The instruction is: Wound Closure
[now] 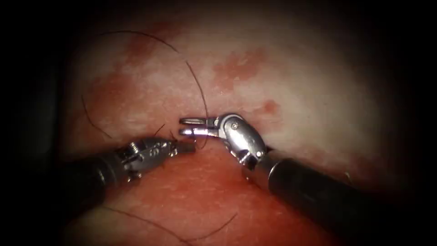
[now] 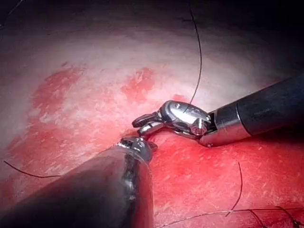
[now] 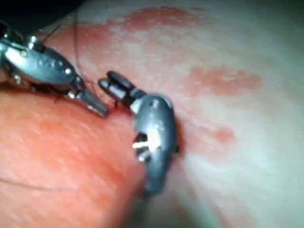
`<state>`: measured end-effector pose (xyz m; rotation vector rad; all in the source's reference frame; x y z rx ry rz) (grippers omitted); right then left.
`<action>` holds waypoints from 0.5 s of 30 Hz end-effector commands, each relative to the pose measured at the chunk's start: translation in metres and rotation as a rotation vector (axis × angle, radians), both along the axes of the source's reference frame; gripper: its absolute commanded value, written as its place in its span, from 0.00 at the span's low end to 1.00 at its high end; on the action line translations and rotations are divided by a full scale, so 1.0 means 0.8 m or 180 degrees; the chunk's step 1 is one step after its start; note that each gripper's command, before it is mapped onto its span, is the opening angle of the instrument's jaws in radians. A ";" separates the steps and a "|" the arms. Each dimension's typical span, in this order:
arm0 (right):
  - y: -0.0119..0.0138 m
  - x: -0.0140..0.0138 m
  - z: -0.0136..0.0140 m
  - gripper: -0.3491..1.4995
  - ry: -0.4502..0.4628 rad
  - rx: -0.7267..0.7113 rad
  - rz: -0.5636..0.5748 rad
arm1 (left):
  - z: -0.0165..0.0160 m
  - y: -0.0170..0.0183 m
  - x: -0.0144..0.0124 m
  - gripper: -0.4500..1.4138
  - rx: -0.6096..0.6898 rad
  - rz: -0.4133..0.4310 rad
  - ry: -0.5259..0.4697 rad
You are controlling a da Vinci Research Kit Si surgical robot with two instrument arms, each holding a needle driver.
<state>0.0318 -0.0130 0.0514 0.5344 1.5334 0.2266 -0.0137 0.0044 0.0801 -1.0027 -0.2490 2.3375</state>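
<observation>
Two tools meet over one piece of tissue [image 1: 318,82]: the left tool [image 1: 184,146], jaws closed to a point; the right tool [image 1: 187,126], its two jaws parted, holding nothing visible; each has one dark shaft; one dark thread [image 1: 200,86] loops across the surface, several of its strands showing above and below the tools; several red fluid patches [image 1: 236,66] stain the pale area.

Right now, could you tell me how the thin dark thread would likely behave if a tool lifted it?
The thin dark thread lies in loose curves over the tissue, so it is probably floppy and light. It looks very fine, so possibly slippery between jaws.
</observation>
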 end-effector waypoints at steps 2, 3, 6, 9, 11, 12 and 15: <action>-0.0001 0.0010 0.0005 0.00 -0.0056 0.0229 -0.0024 | 0.0008 -0.0001 -0.0007 0.00 0.0003 0.0009 0.0003; -0.0001 0.0010 0.0005 0.00 -0.0060 0.0247 -0.0038 | 0.0008 -0.0001 -0.0007 0.00 0.0007 0.0015 0.0008; -0.0004 0.0010 0.0003 0.00 -0.0102 0.0483 -0.0077 | 0.0008 -0.0001 -0.0007 0.00 0.0007 0.0015 0.0009; -0.0009 0.0010 0.0001 0.00 -0.0121 0.0607 -0.0121 | 0.0008 -0.0001 -0.0007 0.00 0.0006 0.0015 0.0009; -0.0012 0.0010 0.0002 0.00 -0.0144 0.0750 -0.0150 | 0.0008 -0.0002 -0.0007 0.00 0.0014 0.0028 0.0020; -0.0013 0.0011 0.0003 0.00 -0.0159 0.0782 -0.0157 | 0.0008 -0.0002 -0.0007 0.00 0.0014 0.0027 0.0020; -0.0017 0.0011 0.0006 0.00 -0.0188 0.1012 -0.0193 | 0.0008 -0.0002 -0.0007 0.00 0.0014 0.0027 0.0020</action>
